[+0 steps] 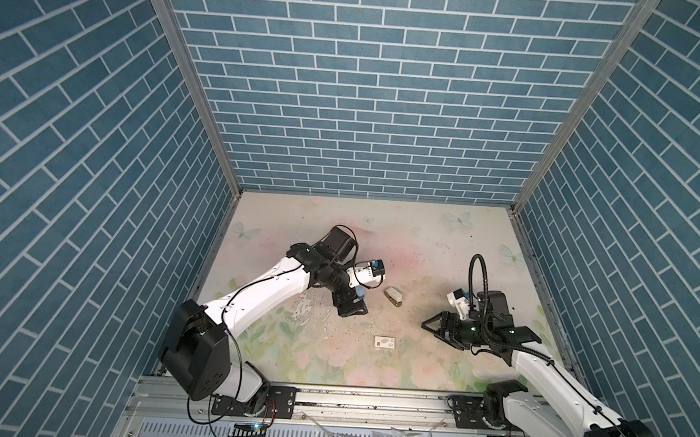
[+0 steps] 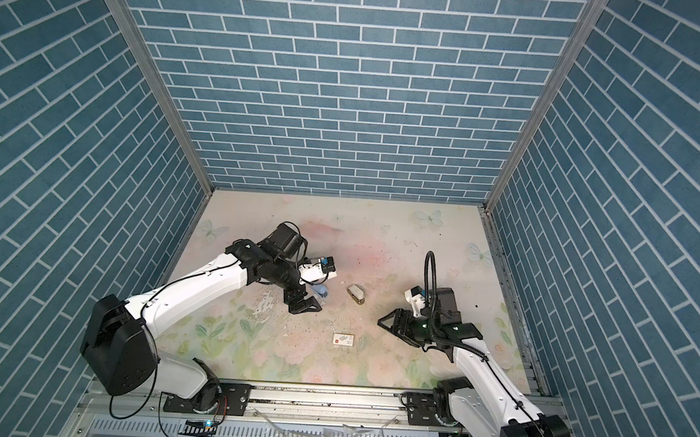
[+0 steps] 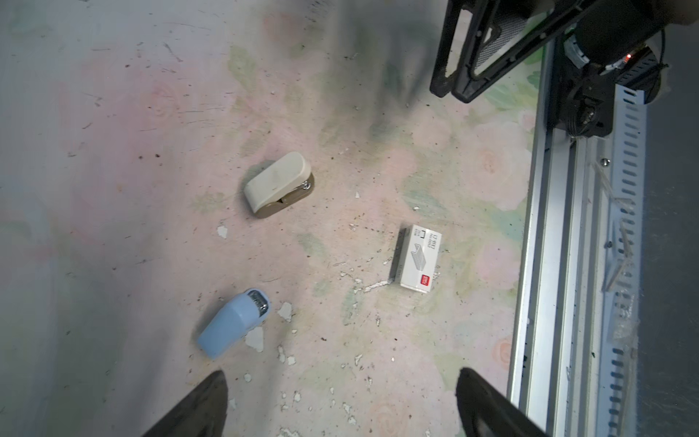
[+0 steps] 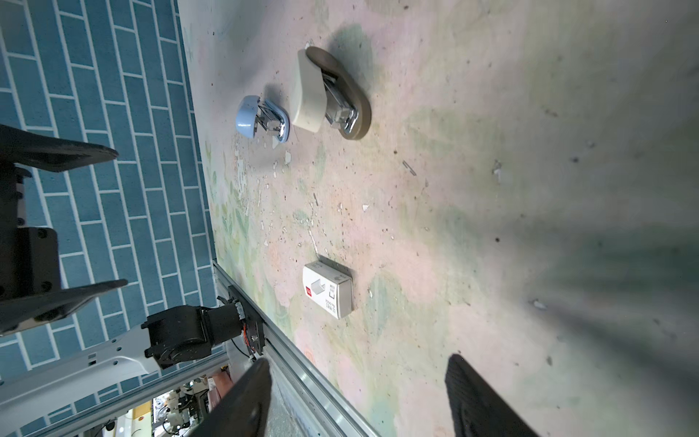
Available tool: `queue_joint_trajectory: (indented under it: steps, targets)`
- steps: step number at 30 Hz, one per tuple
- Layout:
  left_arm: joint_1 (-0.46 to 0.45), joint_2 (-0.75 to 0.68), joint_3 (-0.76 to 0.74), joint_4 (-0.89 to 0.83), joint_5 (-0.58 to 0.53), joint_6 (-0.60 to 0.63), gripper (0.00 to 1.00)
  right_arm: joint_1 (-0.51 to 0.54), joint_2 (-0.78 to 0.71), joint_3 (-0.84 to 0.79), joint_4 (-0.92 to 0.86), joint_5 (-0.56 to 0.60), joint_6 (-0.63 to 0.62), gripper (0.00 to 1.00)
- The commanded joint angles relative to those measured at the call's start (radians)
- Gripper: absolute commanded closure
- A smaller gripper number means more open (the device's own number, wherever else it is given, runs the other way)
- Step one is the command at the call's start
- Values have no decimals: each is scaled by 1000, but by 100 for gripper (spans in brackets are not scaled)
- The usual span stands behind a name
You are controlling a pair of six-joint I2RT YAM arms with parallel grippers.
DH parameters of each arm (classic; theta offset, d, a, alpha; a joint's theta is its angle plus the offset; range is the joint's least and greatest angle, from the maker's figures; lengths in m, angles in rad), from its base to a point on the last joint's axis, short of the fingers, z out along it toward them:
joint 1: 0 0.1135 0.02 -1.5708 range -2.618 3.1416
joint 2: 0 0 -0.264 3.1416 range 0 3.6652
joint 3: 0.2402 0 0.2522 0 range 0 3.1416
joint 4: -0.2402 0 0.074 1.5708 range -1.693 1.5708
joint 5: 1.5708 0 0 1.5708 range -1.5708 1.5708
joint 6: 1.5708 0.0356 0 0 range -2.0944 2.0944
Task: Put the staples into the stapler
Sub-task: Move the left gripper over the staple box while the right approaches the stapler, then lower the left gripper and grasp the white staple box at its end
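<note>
A: Start big. What carries everything?

B: A floral-printed counter [image 1: 422, 240], scuffed and flecked with chipped print. Both arms reach over it.

A: And the grippers?

B: The left gripper [image 3: 340, 408] is spread wide with nothing between its tips. The right gripper [image 4: 359, 397] is spread and empty too, hanging above the counter.

A: Any container?

B: One, a small white staple box [image 4: 327, 289]. It lies flat ahead of the right gripper and is the closest thing to its tips. It's shut, so whatever it holds is hidden.

A: Where are the staplers?

B: The cream stapler [image 1: 393, 296], on its brown base, sits between the two grippers. The blue stapler [image 3: 234, 325] lies just beside the left gripper, apart from the cream one.

A: Does one view show more than another?

B: Yes. In both top views the left wrist covers most of the blue stapler, while the left wrist view shows it whole. The right wrist view looks into both staplers' metal mouths, which can't be made out from above.

A: And the staples themselves?

B: In the right wrist view a thin grey strip [image 4: 409, 168] lies on the counter ahead of the right gripper, beyond the box and short of the cream stapler. It looks like a staple strip, but it's too small to be sure.
</note>
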Motion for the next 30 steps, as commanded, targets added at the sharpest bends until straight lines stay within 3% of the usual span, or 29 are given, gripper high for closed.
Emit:
queue_joint_trajectory:
  steps: [1,8,17,23,30]
  targets:
    - [-57,36,-34,48,-10,-43,9,5,-30,-56,145,-94,109,29]
    - [-161,57,-137,188,-16,-65,14,5,23,-35,141,-111,115,34]
    - [-260,116,-219,341,-102,-117,16,-30,5,-22,84,30,183,42]
    - [-283,165,-226,383,-126,-118,19,-112,-36,-34,36,-4,194,46]
    - [-302,196,-245,418,-158,-113,23,-131,-82,-39,-24,-16,169,46]
